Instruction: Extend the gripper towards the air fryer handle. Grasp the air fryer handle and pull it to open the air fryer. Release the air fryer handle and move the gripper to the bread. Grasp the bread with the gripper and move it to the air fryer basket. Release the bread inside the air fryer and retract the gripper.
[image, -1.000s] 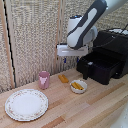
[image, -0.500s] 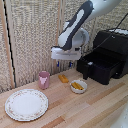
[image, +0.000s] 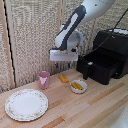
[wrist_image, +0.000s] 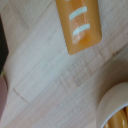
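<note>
Almost straight below the hand (image: 63, 65), the bread (image: 63, 78) lies on the desk (image: 95, 107). Hand empty, fingers fully parted. Centre over the bread's narrow width before descending; the air fryer basket (image: 102, 67) already stands open beyond.

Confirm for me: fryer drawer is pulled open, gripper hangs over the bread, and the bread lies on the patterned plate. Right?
Not quite. In the exterior view the bread lies on the bare wooden table, between the pink cup and the small white bowl, not on the patterned plate. The rest holds: drawer out, gripper above the bread.
</note>
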